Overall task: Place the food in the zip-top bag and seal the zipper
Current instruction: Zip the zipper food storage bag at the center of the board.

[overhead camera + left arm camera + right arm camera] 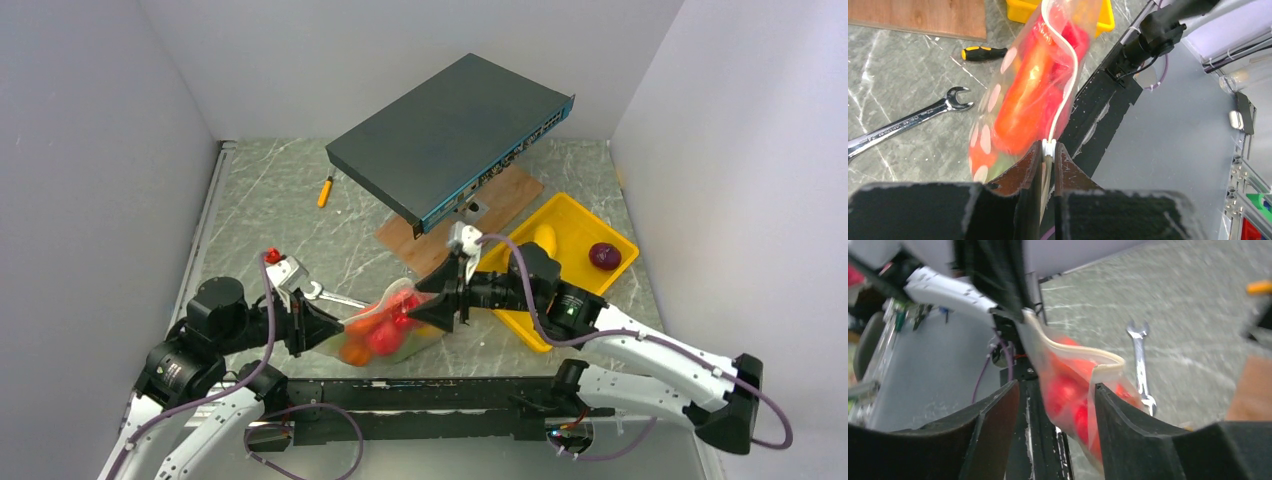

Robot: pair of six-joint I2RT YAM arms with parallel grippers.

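The clear plastic zip-top bag (pixel 385 325) with white polka dots hangs just above the grey marbled table (pixel 260 210), near the arm bases and stretched between the two grippers. Glossy red and orange toy food (pixel 1023 100) already sits inside it, bulging the film. The left gripper (pixel 1048 147) has its fingers pinched almost together on the left end of the whitish zipper strip (pixel 1059 121), which curves away from them along the bag's mouth. The right gripper (pixel 1057 387) has its fingers spread wide with the bag's right corner between them. The strip folds close to one finger (pixel 1128 425), but nothing is clamped there. Whether the strip is pressed shut along its length cannot be told. At the far right, a yellow plastic tray (pixel 580 225) holds a round purple onion (pixel 604 256), so some food may remain outside the bag. A silver open-ended wrench (pixel 908 122) and a yellow-handled screwdriver (pixel 983 52) lie on the table beside the bag. The bag will probably handle as thin, limp, slippery film made bottom-heavy by its load, so it would sag and twist if taken by the film alone. The strip is the stiffer part and looks the best place to take hold, with the right fingers closing on it beside the fold.
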